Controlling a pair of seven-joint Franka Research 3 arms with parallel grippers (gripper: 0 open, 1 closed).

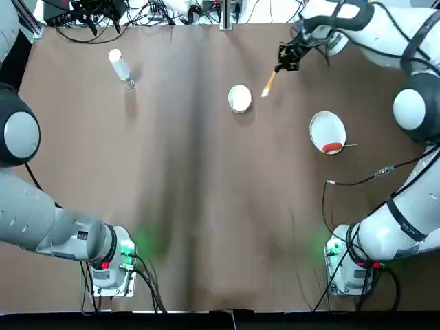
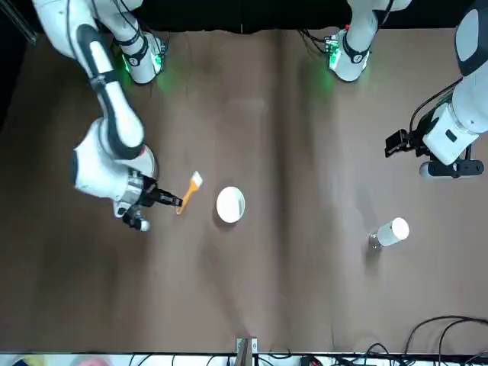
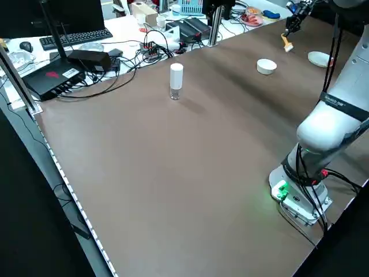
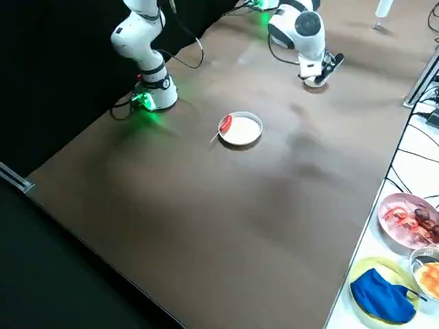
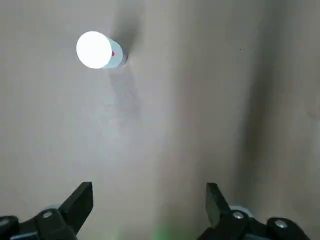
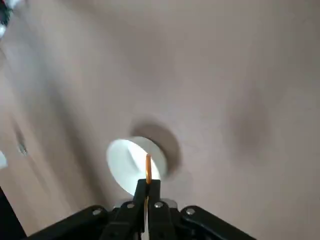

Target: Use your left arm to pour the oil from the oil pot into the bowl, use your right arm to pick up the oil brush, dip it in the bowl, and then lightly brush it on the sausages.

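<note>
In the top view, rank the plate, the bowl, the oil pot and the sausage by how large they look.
1. Plate, widest.
2. Bowl, a narrower circle.
3. Oil pot: clearly longer than the bowl is wide but slimmer; it stands upright and nearer the overhead camera, so this placing is unsure.
4. Sausage, clearly smallest.

In the right wrist view the oil brush shows only as a thin orange sliver; its bristle end is cut off from sight by the right gripper clamped on it. Whether the bowl holds oil cannot be told. The left gripper fingers are cropped at the frame's edge.
</note>
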